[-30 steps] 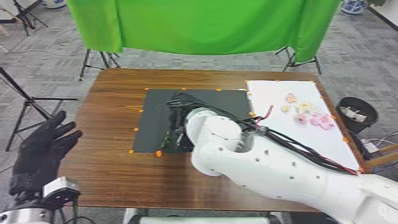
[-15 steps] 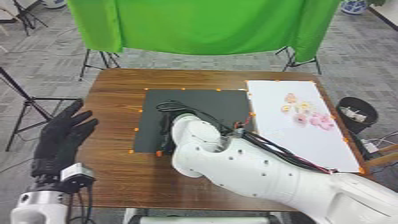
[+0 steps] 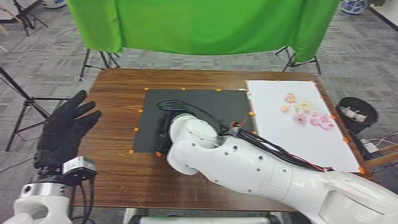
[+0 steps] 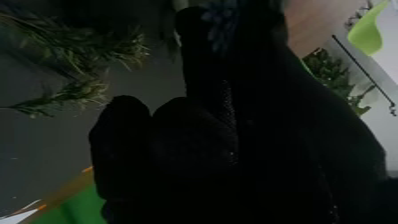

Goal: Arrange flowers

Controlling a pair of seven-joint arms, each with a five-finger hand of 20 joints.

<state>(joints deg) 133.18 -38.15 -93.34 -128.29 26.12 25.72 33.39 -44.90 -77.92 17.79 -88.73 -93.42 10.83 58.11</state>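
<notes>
Remotely, I have the right hand (image 4: 244,135) over the dark mat (image 3: 213,95), placed, I judge, to work the greenery (image 4: 80,45) near it; whether it grips anything, I cannot tell. Pink and yellow flowers (image 3: 315,121) sit on the white sheet (image 3: 289,147) at right, likely the arrangement's base. My left hand (image 3: 62,131), fingers spread, waits by the table's (image 3: 115,175) left edge, presumably to leave the right arm room.
</notes>
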